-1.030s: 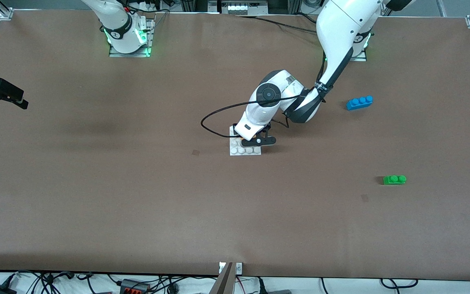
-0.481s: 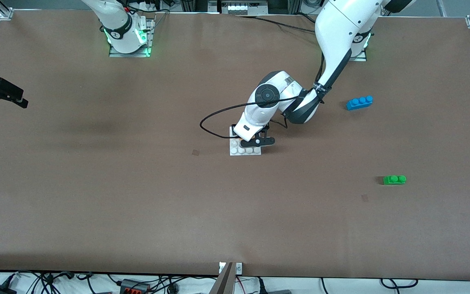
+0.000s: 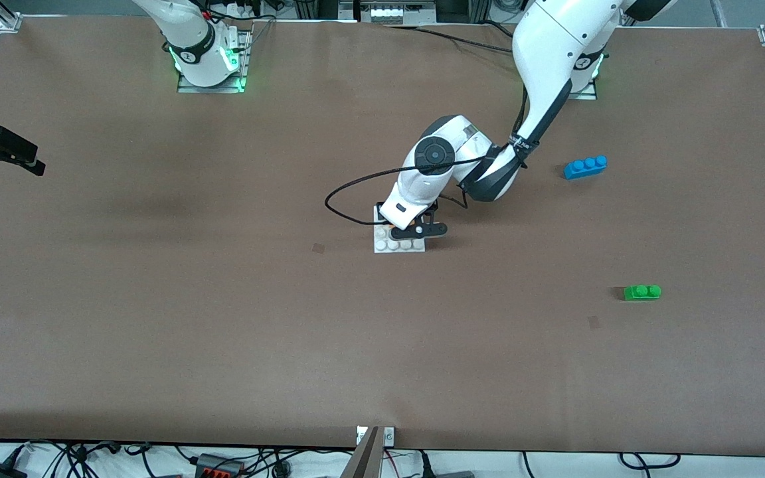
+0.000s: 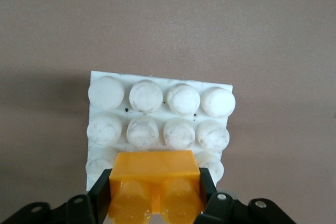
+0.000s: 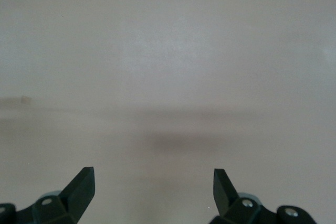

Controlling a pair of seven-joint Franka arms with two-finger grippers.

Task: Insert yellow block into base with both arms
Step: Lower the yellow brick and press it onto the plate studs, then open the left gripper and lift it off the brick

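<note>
Where the left arm reaches to mid-counter, the left tool (image 4: 155, 195) is clamped on the yellow block (image 4: 156, 182), a two-stud orange-yellow brick, held over the base (image 4: 157, 116) at the edge farther from the front camera. The base, a white square plate with a four-by-four stud grid, lies flat on the brown counter (image 3: 223, 318). Blue three-stud brick (image 3: 585, 166): well apart from the base, toward the left arm's end. Green two-stud brick (image 3: 642, 292): same end, nearer the front camera than the base. Right tool (image 5: 156, 190): fingers spread wide, holding nothing, waiting over bare counter at the right arm's end.
</note>
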